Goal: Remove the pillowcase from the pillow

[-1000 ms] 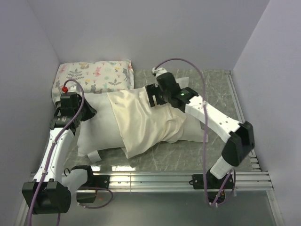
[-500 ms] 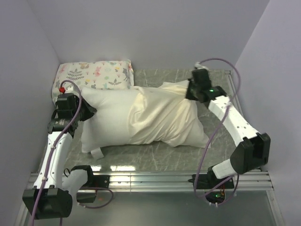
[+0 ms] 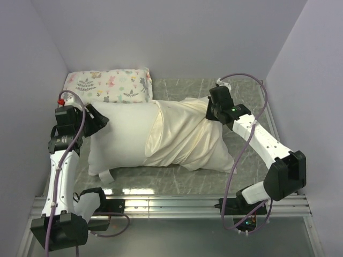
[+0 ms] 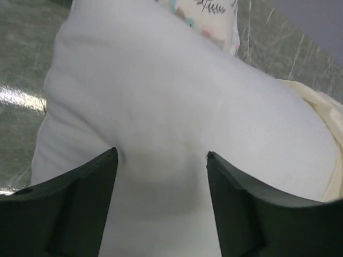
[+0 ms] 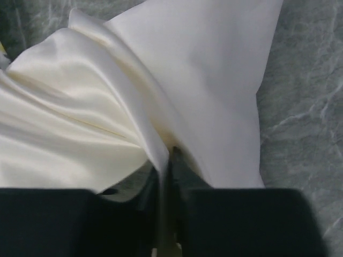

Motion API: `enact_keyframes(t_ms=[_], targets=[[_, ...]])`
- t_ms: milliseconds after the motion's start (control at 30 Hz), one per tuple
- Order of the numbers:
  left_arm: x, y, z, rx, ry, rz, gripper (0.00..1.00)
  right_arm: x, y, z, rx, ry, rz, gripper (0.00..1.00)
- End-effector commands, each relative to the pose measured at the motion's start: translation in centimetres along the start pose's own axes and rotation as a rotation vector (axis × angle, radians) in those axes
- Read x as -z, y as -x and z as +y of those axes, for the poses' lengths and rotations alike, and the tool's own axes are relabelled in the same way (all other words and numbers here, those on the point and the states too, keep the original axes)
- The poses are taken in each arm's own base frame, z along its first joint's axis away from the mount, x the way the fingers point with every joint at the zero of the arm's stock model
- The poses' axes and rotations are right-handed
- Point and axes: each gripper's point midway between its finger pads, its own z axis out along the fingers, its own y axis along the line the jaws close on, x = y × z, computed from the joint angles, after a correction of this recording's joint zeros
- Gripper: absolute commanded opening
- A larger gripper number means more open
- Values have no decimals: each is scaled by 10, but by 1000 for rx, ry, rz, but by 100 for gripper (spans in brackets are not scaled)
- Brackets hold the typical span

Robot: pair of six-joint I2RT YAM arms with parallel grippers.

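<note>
From above, the pillow (image 3: pixel 120 134) lay across the desk (image 3: pixel 177 179), its right half hidden inside the cream pillowcase (image 3: pixel 187 142). The left wrist view showed the left pincer (image 4: pixel 161 153) spread over the bare white end, contact unclear. The right wrist view showed the right pincer (image 5: pixel 167 176) pinching a pillowcase fold, its tips blurred.

left end effector (image 4: pixel 161 155): has let go of the pillow (image 3: pixel 123 134); jaws now apart, still over its white end
right end effector (image 5: pixel 167 158): moved from the middle of the pillowcase (image 3: pixel 187 140) to its far right side, now pinching a fold
pillowcase: dragged rightward, baring more white pillow
</note>
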Motion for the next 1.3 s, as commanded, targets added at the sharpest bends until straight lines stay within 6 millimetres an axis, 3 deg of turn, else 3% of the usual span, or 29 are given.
enact_keyframes(t_ms=[0,33,67,133,167,233,267,333,433,533,567,600,633,700,733,767,833,867,900,967,1033,1267], targets=[[32,46,-35,-88,-64,-180,75,-11,6,-17,15,-85,-42,25],[35,40,-42,-98,-72,-173,78,-12,5,-15,26,-83,-38,34],[41,36,-47,-89,-88,-174,78,-11,5,-15,28,-85,-42,51],[37,19,-48,-81,-76,-145,79,-7,10,-11,35,-71,-63,63],[38,0,-65,-85,-126,-105,80,-3,15,-10,33,-66,-74,70],[29,-25,-62,-85,-84,-80,87,3,24,-5,40,-56,-96,74],[30,-46,-75,-86,-110,-39,87,10,31,-2,43,-53,-107,76],[19,-76,-66,-92,-76,13,88,20,40,2,49,-53,-129,77],[7,-107,-57,-59,-64,55,87,47,50,11,61,-30,-182,78],[-4,-124,-47,-30,-56,66,90,73,43,28,71,28,-213,79],[-8,-127,-44,-22,-45,70,87,76,38,25,81,3,-226,79],[-12,-134,-39,-24,-31,83,83,84,27,40,98,40,-222,80],[-15,-135,-39,-19,-33,82,74,94,23,43,92,68,-233,80],[-22,-145,-36,-21,-24,111,61,97,-6,58,89,129,-207,80],[-25,-151,-32,-24,-16,122,43,112,-26,79,117,217,-199,80],[-28,-153,-31,-24,-15,126,33,107,-51,84,131,234,-173,80],[-31,-160,-28,-29,-15,140,11,111,-80,97,104,274,-155,80],[-32,-160,-29,-28,-20,139,5,112,-107,107,136,306,-127,80],[-33,-163,-28,-30,-18,147,1,112,-118,112,114,308,-121,80],[-32,-162,-28,-34,-20,145,1,112,-147,125,139,331,-97,80],[-29,-159,-31,-32,-31,135,1,101,-162,132,130,307,-84,80],[-17,-144,-39,-41,-50,105,0,86,-170,159,95,302,-112,78]])
